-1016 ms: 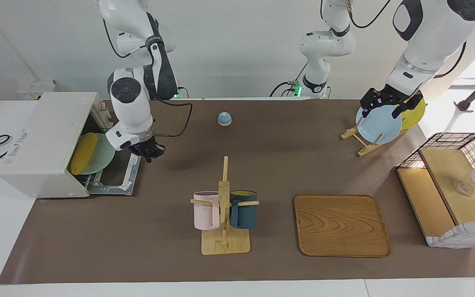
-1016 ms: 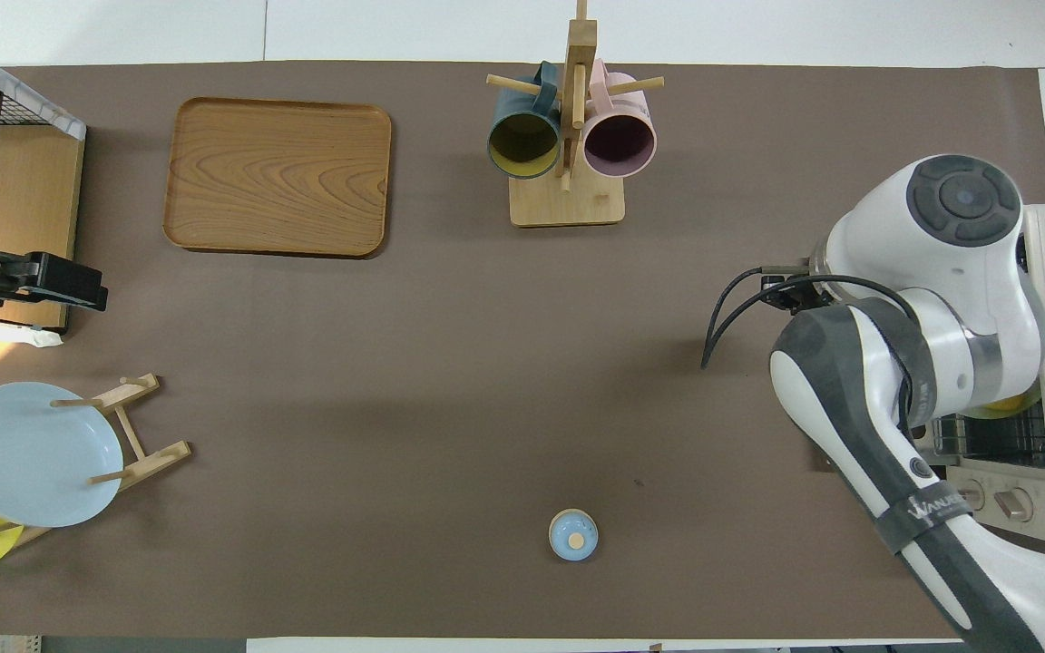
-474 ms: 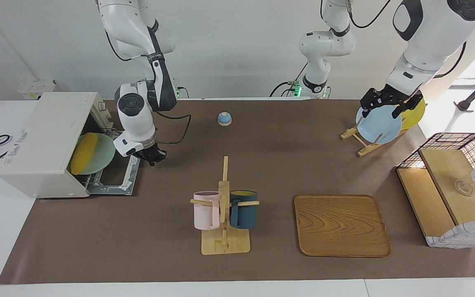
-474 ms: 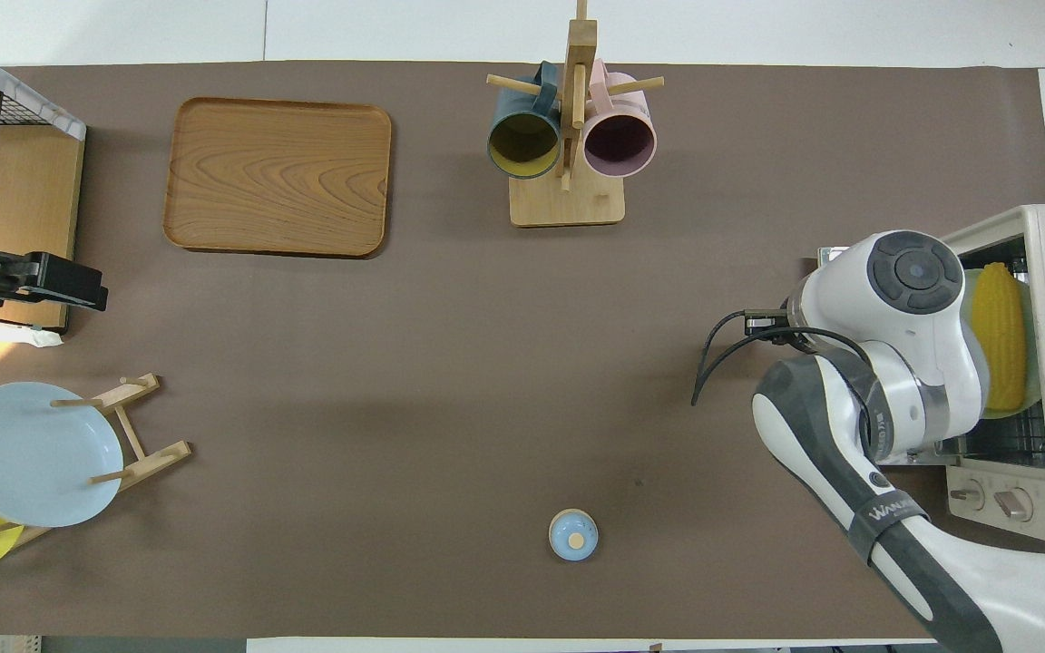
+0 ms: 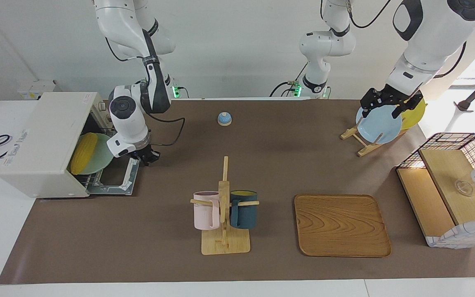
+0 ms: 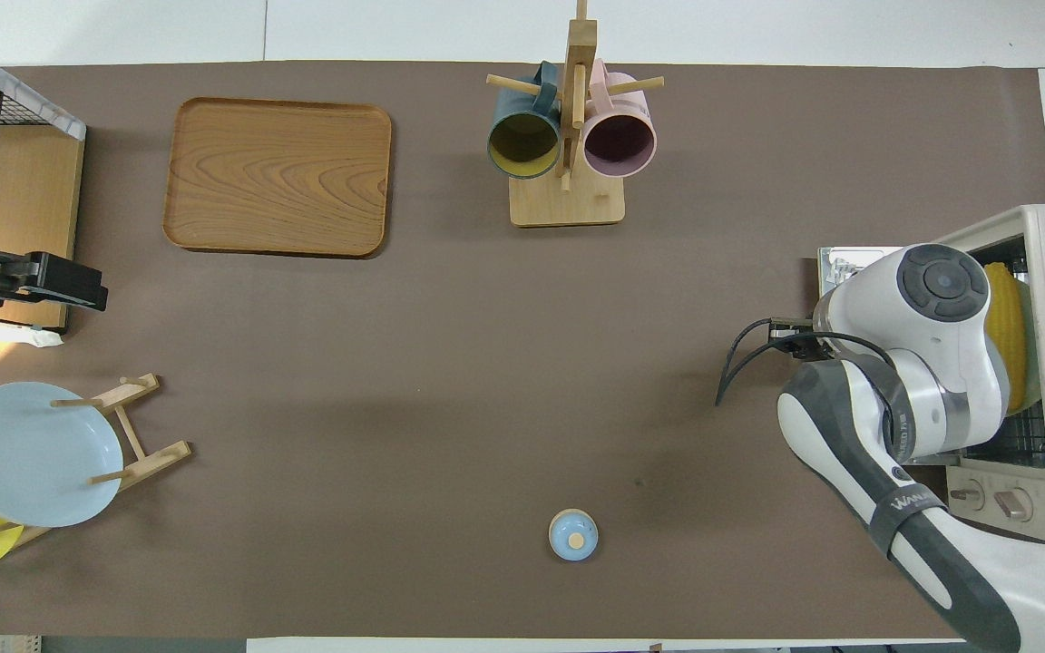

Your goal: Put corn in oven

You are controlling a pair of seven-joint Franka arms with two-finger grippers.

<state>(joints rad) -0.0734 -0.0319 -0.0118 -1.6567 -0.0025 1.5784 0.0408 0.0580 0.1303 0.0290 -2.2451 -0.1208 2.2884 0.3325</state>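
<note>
Corn (image 5: pixel 84 153) on green plate (image 5: pixel 101 154) inside open oven (image 5: pixel 43 142), my right gripper (image 5: pixel 148 157) over the lowered door, grip unreadable, left gripper (image 5: pixel 390 106) by wooden shelf, empty fingers spread

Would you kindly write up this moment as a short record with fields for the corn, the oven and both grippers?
corn: lying on a pale green plate inside the oven
oven: at the right arm's end of the table, door folded down open
right gripper: low over the edge of the open door, holding nothing
left gripper: waiting beside the wooden shelf

White arms (image 5: pixel 128 119), black cabling
</note>
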